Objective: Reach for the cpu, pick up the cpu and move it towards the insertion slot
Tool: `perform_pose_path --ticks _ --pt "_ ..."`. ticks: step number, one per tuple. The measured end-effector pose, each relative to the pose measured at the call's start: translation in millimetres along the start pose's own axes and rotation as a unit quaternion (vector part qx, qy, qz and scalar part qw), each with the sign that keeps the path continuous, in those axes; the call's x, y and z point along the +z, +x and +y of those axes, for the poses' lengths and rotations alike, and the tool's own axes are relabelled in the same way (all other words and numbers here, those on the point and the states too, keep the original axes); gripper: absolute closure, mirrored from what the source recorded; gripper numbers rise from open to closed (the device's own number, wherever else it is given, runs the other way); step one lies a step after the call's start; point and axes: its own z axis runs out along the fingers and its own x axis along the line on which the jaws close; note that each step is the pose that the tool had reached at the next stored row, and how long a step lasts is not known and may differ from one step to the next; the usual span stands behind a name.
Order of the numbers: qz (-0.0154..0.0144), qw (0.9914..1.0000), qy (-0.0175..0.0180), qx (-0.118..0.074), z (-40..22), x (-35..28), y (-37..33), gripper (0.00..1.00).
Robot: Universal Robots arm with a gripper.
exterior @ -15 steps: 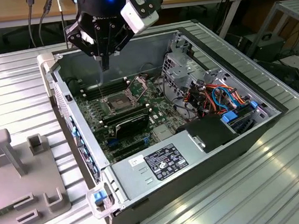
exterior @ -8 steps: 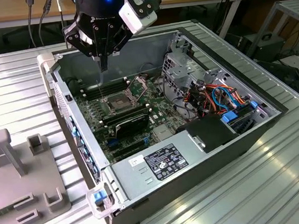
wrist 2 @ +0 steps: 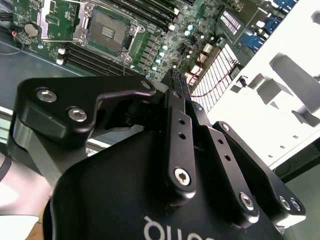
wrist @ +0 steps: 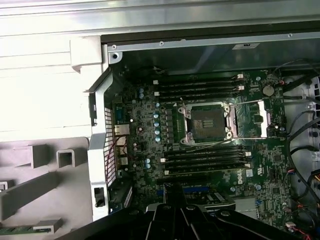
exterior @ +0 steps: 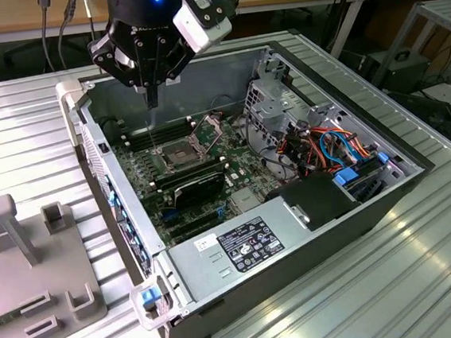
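Observation:
The insertion slot point(exterior: 178, 153) is a square socket with a silver frame and a dark centre on the green motherboard inside the open computer case. Its hinged retention plate point(exterior: 209, 127) stands raised on the exterior view's right of it. Both wrist views also take in the insertion slot point(wrist: 207, 124) point(wrist 2: 107, 31). My gripper point(exterior: 153, 104) hangs above the case, over the socket's far-left corner, well clear of the board. Its black fingers point(wrist: 175, 192) point(wrist 2: 177, 85) are shut together with nothing seen between them. The cpu is out of view.
Long black memory slots point(wrist: 205, 156) flank the socket. A black heatsink-like block point(exterior: 199, 189), a power supply point(exterior: 241, 243), a drive cage point(exterior: 275, 100) and coloured cables point(exterior: 331, 147) crowd the case. A grey fixture point(exterior: 27, 268) with slots lies on the ribbed table at the exterior view's left.

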Motion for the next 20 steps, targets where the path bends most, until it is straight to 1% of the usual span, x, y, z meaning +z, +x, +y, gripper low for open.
perform_pose_path --ticks 17,20 --pt "0.0006 1.00000 0.0000 0.000 -0.9 0.1 11.2 0.89" --pt "0.0007 1.00000 0.0000 0.000 -1.1 0.1 14.2 0.89"
